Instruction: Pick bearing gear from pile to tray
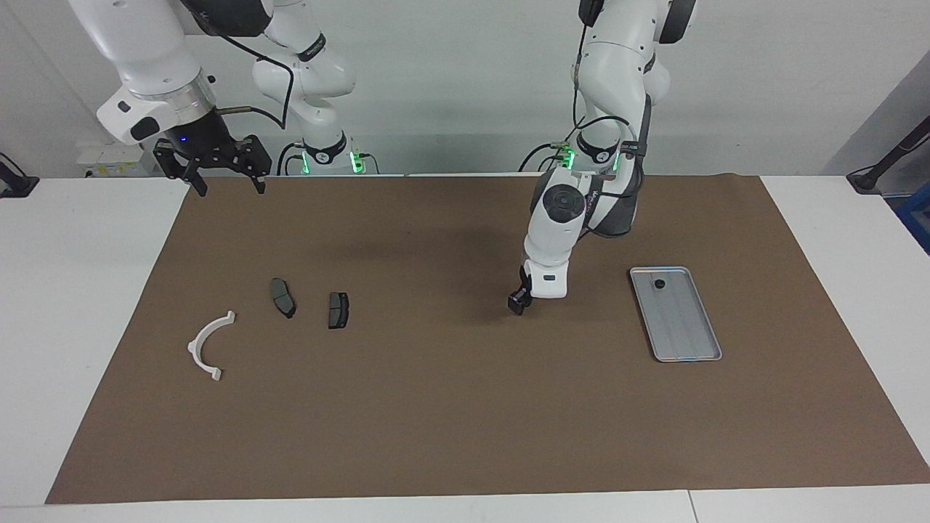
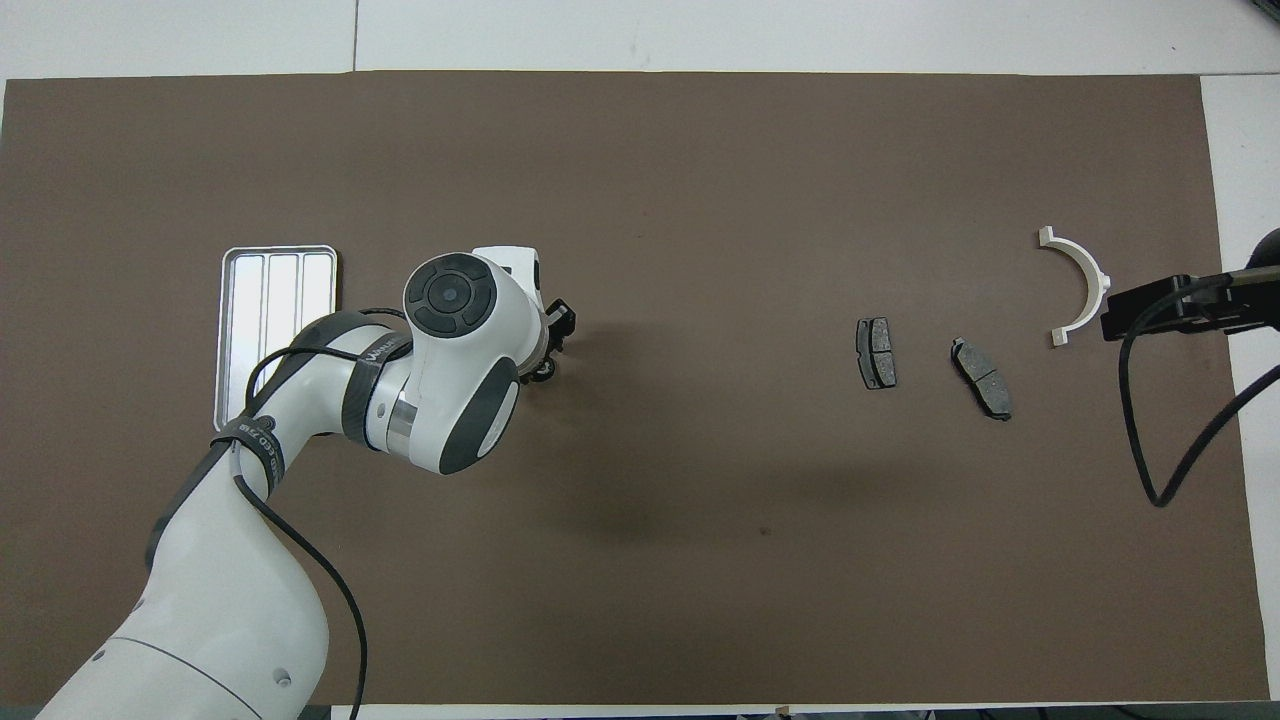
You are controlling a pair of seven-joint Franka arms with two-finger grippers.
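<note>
The bearing gear (image 2: 545, 373), a tiny black round piece, lies on the brown mat, mostly covered by my left gripper (image 2: 555, 345). That gripper (image 1: 516, 305) is down at the mat right at the gear. Whether it grips the gear does not show. The silver tray (image 1: 683, 327) lies toward the left arm's end, with one small black round piece (image 1: 659, 284) in it. My right gripper (image 1: 229, 187) hangs open and empty, high over the mat's edge near its own base. The pile's white half-ring bracket (image 1: 207, 345) and two dark brake pads (image 1: 282, 298) (image 1: 338, 309) lie at the right arm's end.
The left arm's forearm covers part of the tray (image 2: 265, 290) in the overhead view. The brown mat (image 1: 450, 421) spans most of the white table. A black cable (image 2: 1135, 420) dangles from the right arm beside the bracket (image 2: 1080, 285).
</note>
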